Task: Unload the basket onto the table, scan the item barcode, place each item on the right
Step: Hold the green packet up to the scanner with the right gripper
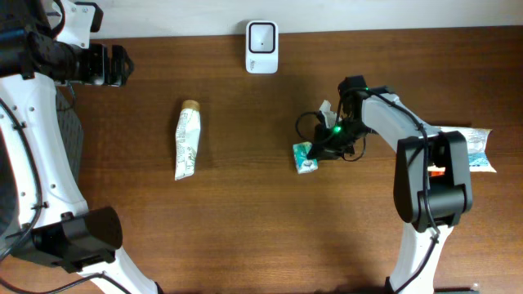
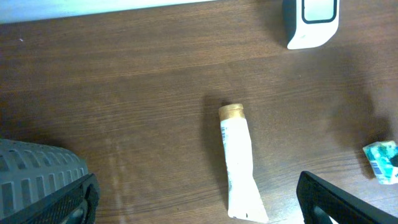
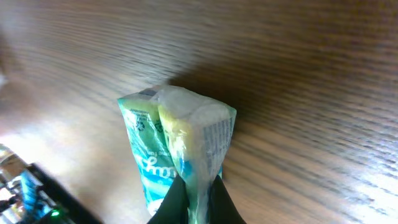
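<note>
The item, a small teal and white packet [image 1: 306,157] [image 3: 186,143], rests on the wooden table right of centre. My right gripper [image 1: 324,149] [image 3: 198,199] is shut on the packet's crimped end, the thin film pinched between its two black fingers. Fine print shows on the packet's side, but I cannot make out a barcode. The white scanner [image 1: 261,46] [image 2: 311,22] stands at the table's far edge. My left gripper [image 1: 121,65] [image 2: 196,202] hovers open at the far left with nothing between its fingers.
A white tube with a tan cap [image 1: 186,140] [image 2: 238,165] lies left of centre, below the left wrist camera. The teal packet [image 2: 382,160] shows at that view's right edge. Another blue and white packet [image 1: 478,150] lies at the right table edge.
</note>
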You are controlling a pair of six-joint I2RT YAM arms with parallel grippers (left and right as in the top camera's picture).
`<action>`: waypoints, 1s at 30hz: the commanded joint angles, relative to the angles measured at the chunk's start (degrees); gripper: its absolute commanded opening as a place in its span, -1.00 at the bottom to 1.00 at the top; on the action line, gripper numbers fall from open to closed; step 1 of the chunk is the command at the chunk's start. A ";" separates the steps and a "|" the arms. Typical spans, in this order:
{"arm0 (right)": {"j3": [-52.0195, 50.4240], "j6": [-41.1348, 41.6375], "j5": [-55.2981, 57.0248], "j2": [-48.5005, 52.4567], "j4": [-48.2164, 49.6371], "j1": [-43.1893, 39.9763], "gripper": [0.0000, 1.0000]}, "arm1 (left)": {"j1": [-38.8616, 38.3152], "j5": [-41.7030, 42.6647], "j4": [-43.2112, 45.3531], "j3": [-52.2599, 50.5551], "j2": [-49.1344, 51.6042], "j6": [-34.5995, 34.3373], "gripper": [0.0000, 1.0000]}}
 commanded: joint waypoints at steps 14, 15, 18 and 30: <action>14.93 -6.27 -54.66 -7.26 -2.54 -7.76 -0.92 | 0.35 0.09 0.07 0.31 -0.85 0.68 0.99; 17.59 -6.08 -54.69 -7.26 -3.41 -8.09 -0.92 | 0.35 0.07 0.07 0.31 -0.85 0.70 0.98; 27.23 -5.62 -54.66 -7.26 -7.26 -9.62 -0.92 | 0.35 0.09 0.07 0.31 -0.85 0.68 0.98; 34.10 -1.36 -2.16 -7.34 -13.25 -3.98 -0.92 | 0.35 0.09 0.07 0.31 -0.85 0.68 0.98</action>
